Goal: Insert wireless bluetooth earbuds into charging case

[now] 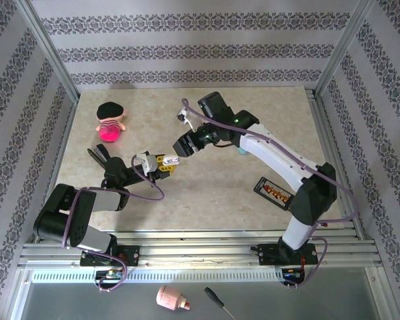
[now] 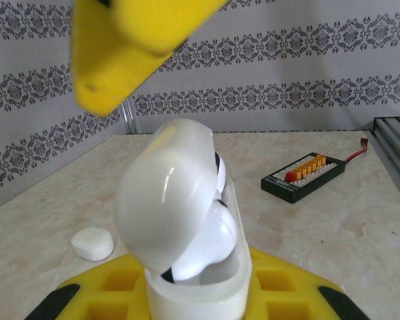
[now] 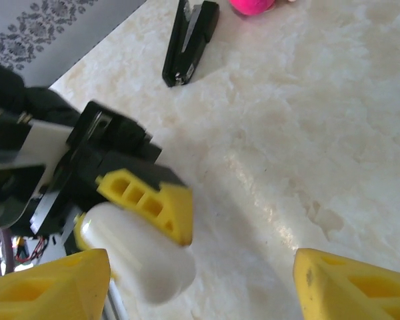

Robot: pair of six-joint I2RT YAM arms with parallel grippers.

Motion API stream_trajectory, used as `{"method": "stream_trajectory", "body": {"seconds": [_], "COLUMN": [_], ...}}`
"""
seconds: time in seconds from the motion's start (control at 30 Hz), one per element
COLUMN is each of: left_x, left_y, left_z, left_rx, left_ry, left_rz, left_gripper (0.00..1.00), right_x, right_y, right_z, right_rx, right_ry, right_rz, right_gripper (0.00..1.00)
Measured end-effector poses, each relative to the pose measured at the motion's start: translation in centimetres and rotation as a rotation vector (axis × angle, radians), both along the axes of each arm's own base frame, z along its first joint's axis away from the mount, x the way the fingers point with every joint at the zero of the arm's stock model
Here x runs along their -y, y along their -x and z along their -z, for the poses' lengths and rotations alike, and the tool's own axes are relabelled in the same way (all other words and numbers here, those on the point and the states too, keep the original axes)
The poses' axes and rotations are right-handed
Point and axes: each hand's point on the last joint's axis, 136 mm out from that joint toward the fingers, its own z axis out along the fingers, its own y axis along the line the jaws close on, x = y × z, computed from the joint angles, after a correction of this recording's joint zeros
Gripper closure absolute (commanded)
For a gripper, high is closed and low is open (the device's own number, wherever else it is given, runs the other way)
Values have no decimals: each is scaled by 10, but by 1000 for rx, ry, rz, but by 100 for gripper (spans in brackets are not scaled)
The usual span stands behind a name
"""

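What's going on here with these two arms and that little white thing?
The left end effector is shut on a white charging case and holds it with the lid flipped open. The right end effector hovers close over the case, jaws open, with nothing held between them. Whether any earbuds sit inside the case is hard to tell. A small white pebble-shaped piece lies on the table beside it.

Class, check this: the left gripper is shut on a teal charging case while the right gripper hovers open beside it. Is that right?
No: the charging case in the left gripper is white, not teal, as the left wrist view shows.
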Motion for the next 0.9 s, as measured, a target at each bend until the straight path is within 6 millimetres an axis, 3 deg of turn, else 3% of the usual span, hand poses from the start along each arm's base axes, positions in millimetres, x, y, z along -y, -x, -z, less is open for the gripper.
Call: {"method": "stream_trajectory", "body": {"seconds": [0.2,0.47,0.53,0.63,0.8,0.9], "left_x": [0,1,2,3,5,6], "left_y": [0,1,1,4,9,14], "left_z": [-4,-3,-3,-4,-4,-3], "left_rx": [-1,-13,-19,-26,-35,-46], "left_ry": [18,23,26,32,34,34], "left_rz": [2,12,14,30,64,92], "left_gripper": [100,100,100,100,100,100], "right_x": [-1,5,10,13,6,4], "right_y": [-2,11,20,40,87,87], "right_z": [20,20,19,16,15,15], "right_rx": [-41,8,42,159,423,511], "right_ry": [51,58,54,58,70,80], "right_rz": [-3,-53,-88,-197,-472,-546], "right_gripper": [25,24,28,25,33,34]}}
